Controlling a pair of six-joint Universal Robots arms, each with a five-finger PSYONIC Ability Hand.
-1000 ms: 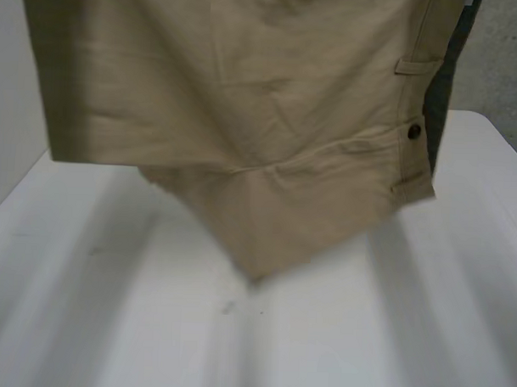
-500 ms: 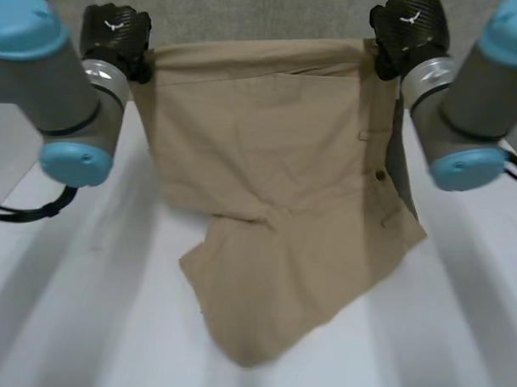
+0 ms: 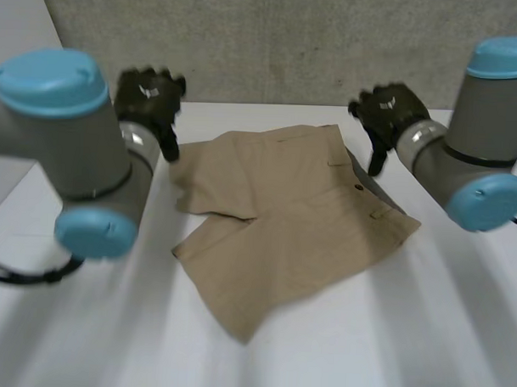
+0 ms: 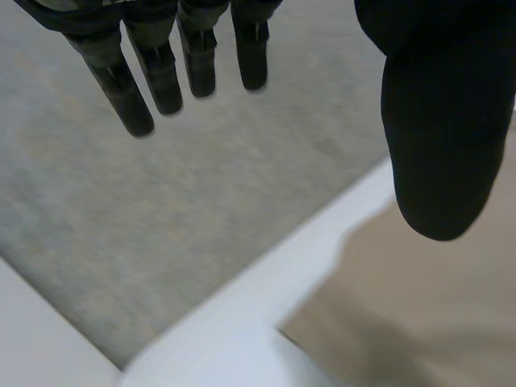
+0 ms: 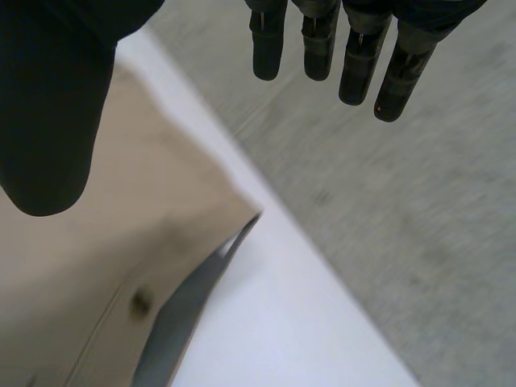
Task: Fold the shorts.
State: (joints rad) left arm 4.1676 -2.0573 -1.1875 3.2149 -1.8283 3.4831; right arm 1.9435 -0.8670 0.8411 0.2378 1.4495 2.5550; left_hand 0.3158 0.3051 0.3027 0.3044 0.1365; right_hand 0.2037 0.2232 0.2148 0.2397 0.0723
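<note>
1. The khaki shorts lie flat on the white surface, in the middle between your two arms and nearer the far edge.
2. Your left hand hangs just beside the far left corner of the shorts. In its wrist view the fingers are straight and set well apart from the thumb, with nothing between them. The cloth corner lies under the thumb.
3. Your right hand hangs just beside the far right corner. It too is spread and holds nothing, and the cloth lies on its thumb side.
4. From both hands the shorts lie inward and toward the robot.
5. The waistband, with its dark button and a strip of grey lining, runs along the right-hand edge, so your right hand is nearer to it.
6. The two legs point toward your left, the nearer one slanting toward the robot. The long axis therefore runs across the surface from right to left, and the leg hems are nearer your left hand.
7. You could probably fold either along that axis or across it. Either way, each hand would have to come down onto its own side before it can pinch any cloth.
</note>
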